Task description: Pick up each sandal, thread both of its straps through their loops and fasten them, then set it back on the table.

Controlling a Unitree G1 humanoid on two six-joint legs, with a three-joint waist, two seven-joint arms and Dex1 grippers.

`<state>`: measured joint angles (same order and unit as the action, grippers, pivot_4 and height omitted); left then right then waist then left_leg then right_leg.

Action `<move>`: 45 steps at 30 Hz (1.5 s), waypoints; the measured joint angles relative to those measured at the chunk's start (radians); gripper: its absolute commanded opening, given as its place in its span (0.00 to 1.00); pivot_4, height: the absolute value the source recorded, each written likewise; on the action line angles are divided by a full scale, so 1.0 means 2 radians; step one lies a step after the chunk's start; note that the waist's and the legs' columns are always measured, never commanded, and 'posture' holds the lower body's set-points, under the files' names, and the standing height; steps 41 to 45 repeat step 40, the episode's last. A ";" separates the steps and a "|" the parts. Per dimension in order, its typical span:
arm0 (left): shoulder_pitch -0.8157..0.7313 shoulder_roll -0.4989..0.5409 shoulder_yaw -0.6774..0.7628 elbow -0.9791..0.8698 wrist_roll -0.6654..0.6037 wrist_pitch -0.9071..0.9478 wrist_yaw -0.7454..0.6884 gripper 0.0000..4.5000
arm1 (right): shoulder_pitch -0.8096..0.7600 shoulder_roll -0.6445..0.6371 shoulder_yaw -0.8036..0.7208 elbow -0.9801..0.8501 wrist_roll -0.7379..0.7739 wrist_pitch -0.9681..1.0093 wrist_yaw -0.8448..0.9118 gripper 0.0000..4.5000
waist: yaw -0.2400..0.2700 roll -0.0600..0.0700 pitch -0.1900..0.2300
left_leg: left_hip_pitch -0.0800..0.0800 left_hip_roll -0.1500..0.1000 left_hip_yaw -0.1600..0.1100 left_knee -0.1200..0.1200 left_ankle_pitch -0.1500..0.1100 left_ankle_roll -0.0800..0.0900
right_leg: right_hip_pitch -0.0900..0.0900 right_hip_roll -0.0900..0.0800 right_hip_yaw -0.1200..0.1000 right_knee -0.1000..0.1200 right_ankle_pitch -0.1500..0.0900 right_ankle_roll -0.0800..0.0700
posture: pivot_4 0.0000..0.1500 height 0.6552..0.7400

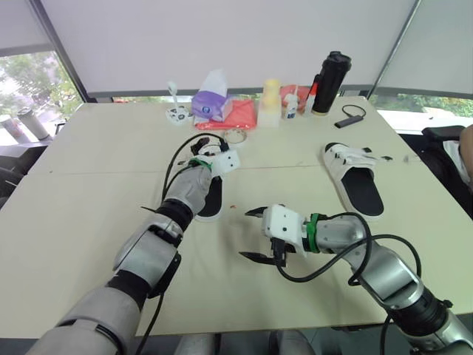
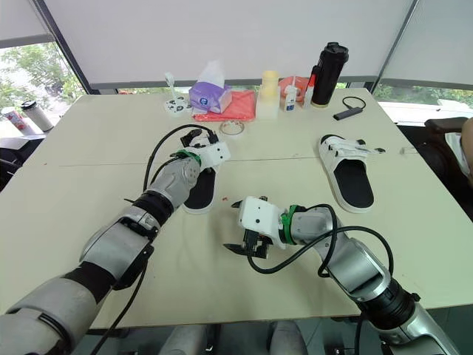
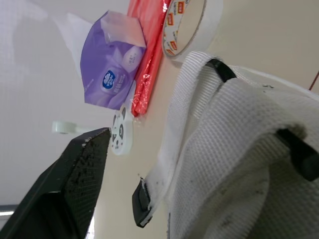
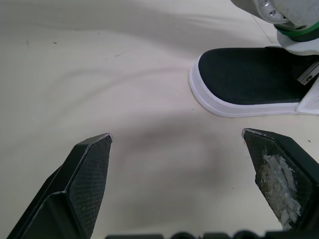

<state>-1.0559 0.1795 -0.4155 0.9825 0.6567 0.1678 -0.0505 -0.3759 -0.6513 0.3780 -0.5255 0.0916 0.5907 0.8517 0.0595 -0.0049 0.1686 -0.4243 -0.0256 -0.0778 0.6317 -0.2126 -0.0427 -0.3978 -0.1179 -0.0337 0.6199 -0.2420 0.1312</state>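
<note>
Nearest, the right gripper hangs over the bare table with its jaws wide apart and holds nothing. Just beyond it lies the first sandal, flat, sole down. The left gripper is at the white straps on its far end; it is open. The second sandal lies well apart on the right side, also flat. At the far edge stand a purple tissue pack with one tissue coming out, a pale bottle with yellow cap, and a black flask with its lid on, its content hidden.
</note>
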 measured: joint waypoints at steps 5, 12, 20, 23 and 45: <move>0.097 0.036 0.003 -0.185 0.000 0.028 -0.046 0.98 | -0.002 -0.001 0.001 0.001 0.000 -0.001 0.002 1.00 | -0.009 0.000 0.000 | -0.001 0.000 0.000 -0.001 0.000 0.000 | -0.001 0.000 0.000 0.000 0.000 -0.001 | 1.00 1.00; 0.302 0.062 0.059 -0.509 -0.083 0.066 -0.161 0.98 | -0.009 -0.015 -0.008 0.023 0.001 -0.019 0.016 1.00 | -0.011 0.000 0.000 | -0.001 0.000 0.000 -0.001 0.000 0.000 | -0.001 0.000 0.001 -0.001 0.000 -0.001 | 1.00 1.00; 0.391 0.108 0.127 -0.693 -0.209 0.040 -0.242 0.98 | -0.022 -0.045 -0.072 0.069 0.019 -0.038 0.037 1.00 | -0.013 0.000 0.002 | 0.000 0.001 0.000 -0.001 0.000 0.000 | -0.001 0.000 0.001 -0.001 0.000 -0.005 | 1.00 1.00; 0.403 0.128 0.164 -0.714 -0.263 0.040 -0.272 0.98 | -0.022 -0.060 -0.098 0.078 0.030 -0.039 0.048 1.00 | -0.013 0.000 0.002 | -0.001 0.001 0.000 -0.001 0.000 0.000 | -0.001 0.000 0.001 -0.001 0.000 -0.005 | 1.00 1.00; 0.463 0.220 0.302 -0.719 -0.531 0.089 -0.404 0.98 | 0.056 -0.167 -0.237 0.044 0.106 -0.008 0.096 1.00 | -0.012 0.001 0.004 | -0.001 0.001 0.001 -0.001 0.000 0.000 | -0.002 0.000 0.001 -0.002 0.000 -0.005 | 1.00 1.00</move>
